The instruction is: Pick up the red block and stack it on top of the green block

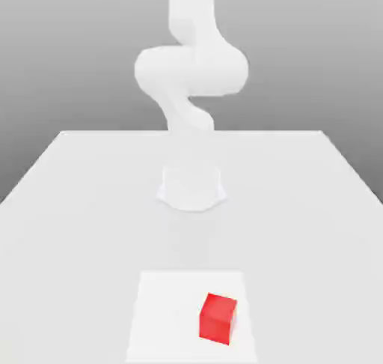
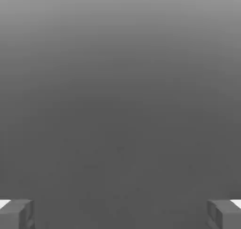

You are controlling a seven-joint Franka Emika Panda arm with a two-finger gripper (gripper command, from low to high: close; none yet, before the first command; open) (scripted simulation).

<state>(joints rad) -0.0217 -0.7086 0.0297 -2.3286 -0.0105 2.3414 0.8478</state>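
Red block camera-side of the arm base

Red block [image 1: 218, 319] sits on the white pad [image 1: 168, 317], toward the exterior view's right, turned askew to its edges. Base [image 1: 191, 190] stands behind; arm [image 1: 191, 70] rises above it. Gripper [image 2: 120, 215] wide, empty. Judged: reach must come forward and down, fingers turned to match the faces.

Exterior view facing the arm's base [image 1: 191, 190] across the table [image 1: 97, 228], from slightly above.
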